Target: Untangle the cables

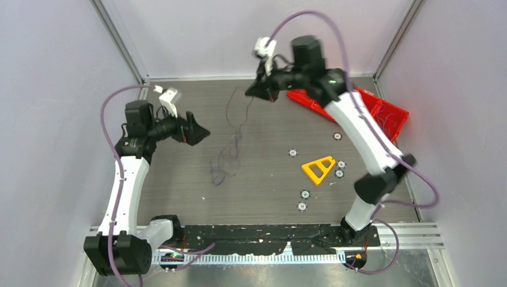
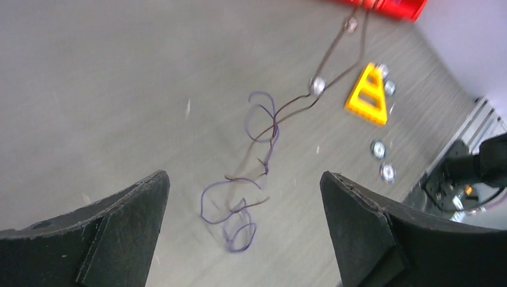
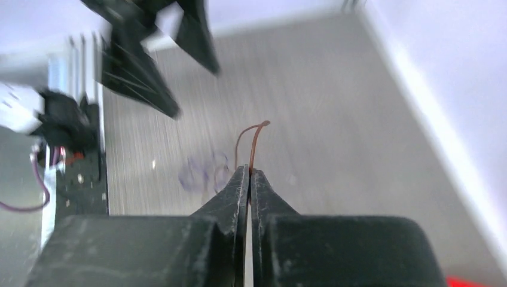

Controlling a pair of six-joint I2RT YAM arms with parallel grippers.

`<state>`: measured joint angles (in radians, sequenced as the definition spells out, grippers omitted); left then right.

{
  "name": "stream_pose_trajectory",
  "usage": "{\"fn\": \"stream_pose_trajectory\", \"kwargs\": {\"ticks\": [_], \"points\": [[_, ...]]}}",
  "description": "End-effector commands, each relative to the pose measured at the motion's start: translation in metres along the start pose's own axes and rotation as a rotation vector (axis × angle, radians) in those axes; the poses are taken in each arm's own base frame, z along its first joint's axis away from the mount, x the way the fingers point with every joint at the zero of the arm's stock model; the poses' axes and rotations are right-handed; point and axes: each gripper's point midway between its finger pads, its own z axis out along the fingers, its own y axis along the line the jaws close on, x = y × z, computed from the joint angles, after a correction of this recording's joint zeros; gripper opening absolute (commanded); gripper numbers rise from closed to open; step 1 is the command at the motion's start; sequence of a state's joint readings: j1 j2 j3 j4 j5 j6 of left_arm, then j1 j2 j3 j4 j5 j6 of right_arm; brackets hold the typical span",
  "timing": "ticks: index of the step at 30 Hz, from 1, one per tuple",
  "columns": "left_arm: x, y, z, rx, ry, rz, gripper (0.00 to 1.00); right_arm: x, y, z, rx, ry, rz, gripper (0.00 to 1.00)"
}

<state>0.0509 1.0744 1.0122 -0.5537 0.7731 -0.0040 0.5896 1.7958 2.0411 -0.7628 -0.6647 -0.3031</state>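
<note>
The cables (image 1: 224, 160) are thin purple and brown wires lying in a loose tangle mid-table, with strands rising toward the back. In the left wrist view the purple loops (image 2: 239, 215) lie on the table and a brown strand (image 2: 326, 60) runs off toward the far right. My right gripper (image 1: 252, 92) hangs above the back of the table, shut (image 3: 250, 171) on a brown cable (image 3: 254, 140) partway along, which loops past the fingertips and back down. My left gripper (image 1: 204, 133) hovers left of the tangle, open wide (image 2: 243, 174), holding nothing.
A red bin (image 1: 397, 116) sits at the back right, partly behind the right arm. A yellow triangular piece (image 1: 318, 169) and several small round discs (image 1: 303, 194) lie right of the tangle. Walls close off the left, back and right sides.
</note>
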Motion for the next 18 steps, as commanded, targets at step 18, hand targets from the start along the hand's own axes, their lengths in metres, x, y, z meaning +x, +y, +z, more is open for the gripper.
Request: {"fn": "stream_pose_trajectory", "kwargs": {"ticks": [18], "points": [[-0.166,-0.193,0.020,0.433,-0.501,0.443,0.99,-0.192,0.060,-0.104,0.005,-0.562,-0.098,0.05]]}}
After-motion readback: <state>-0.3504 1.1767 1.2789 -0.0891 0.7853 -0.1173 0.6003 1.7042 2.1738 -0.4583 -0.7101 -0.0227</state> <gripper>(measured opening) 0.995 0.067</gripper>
